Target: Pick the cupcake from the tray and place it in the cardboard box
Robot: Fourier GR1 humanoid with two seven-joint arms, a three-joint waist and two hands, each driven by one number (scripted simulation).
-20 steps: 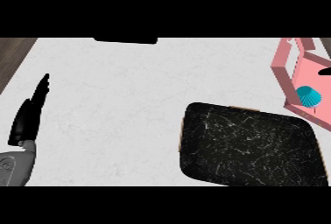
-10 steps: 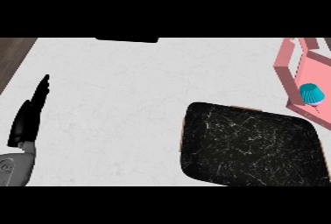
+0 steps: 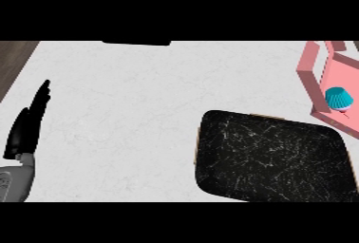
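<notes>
Your teal cupcake sits inside the pink box at the right edge, far from the only hand showing.

On the white marbled counter you see a black speckled square tray at lower right, and just beyond its far corner the pink open-topped box. Your black left hand rests at the left edge, fingers straight, close together and holding nothing. The small teal cupcake lies on the box floor, well apart from those fingers, with the whole counter and tray between.

bright, even light across the pale counter.
</notes>
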